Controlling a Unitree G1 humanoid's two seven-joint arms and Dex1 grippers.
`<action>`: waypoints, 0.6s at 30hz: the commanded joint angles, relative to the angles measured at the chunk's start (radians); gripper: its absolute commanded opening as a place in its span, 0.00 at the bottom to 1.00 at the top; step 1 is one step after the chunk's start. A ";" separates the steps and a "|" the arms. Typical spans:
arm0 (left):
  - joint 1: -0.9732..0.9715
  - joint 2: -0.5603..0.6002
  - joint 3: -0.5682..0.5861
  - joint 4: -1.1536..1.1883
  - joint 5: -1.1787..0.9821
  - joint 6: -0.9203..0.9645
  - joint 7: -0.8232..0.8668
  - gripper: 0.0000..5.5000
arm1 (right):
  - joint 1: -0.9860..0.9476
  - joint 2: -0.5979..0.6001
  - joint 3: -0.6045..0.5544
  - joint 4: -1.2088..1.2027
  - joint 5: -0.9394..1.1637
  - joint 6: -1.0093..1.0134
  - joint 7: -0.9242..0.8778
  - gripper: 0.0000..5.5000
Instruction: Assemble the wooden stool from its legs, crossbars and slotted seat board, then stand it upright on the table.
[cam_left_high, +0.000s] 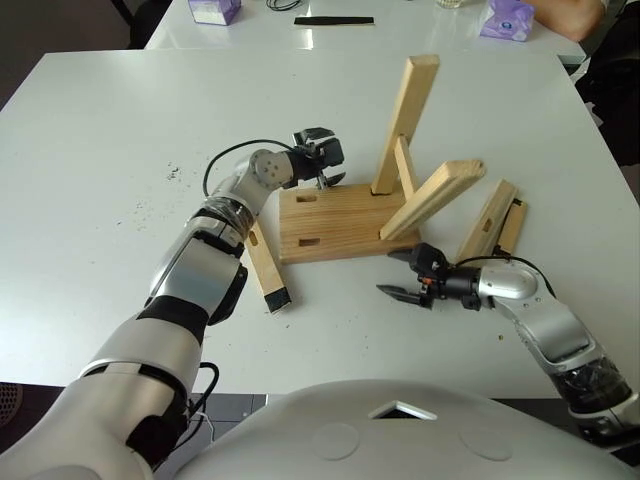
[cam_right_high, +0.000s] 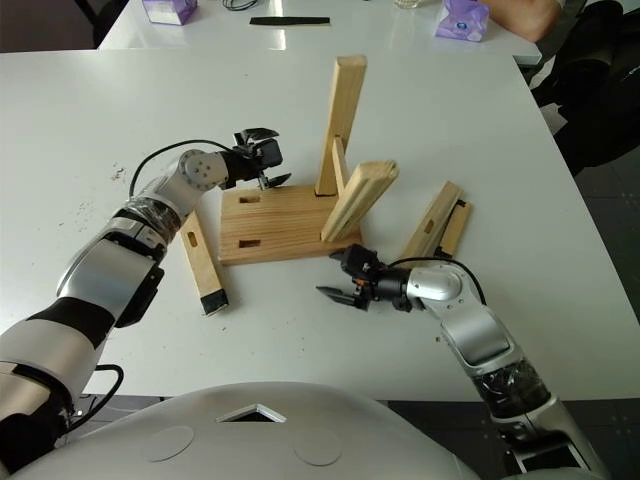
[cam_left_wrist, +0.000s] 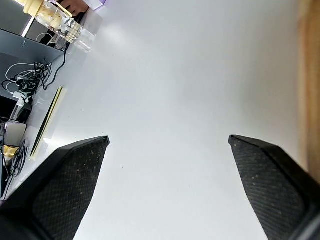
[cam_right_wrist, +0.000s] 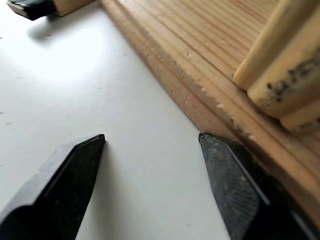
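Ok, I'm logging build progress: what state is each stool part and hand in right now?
Slotted pale wooden seat board: lying flat, two slots unfilled.
Tall square wooden leg: upright on the board.
Second thick wooden leg: tilted, leaning over the board's edge.
Black-tipped wooden leg: loose, lying flat.
Two wooden pieces to the right: loose, lying flat.
Left hand: open, empty.
Right hand: open, empty.

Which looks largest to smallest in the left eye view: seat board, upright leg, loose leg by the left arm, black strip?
1. seat board
2. upright leg
3. loose leg, partly hidden under the left arm, so its rank against the upright leg is unsure
4. black strip, far back, so it may only look small
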 joint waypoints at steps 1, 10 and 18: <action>0.113 -0.010 -0.030 -0.010 0.022 0.024 -0.119 0.81 | -0.093 0.053 -0.037 0.097 -0.074 0.034 -0.129 0.63; 0.302 0.110 0.001 -0.370 -0.081 0.108 -0.231 0.81 | -0.118 0.082 -0.022 0.138 -0.122 0.030 -0.159 0.63; 0.586 0.237 0.051 -0.853 -0.182 0.367 -0.243 0.81 | -0.111 0.079 -0.034 0.139 -0.152 0.015 -0.171 0.63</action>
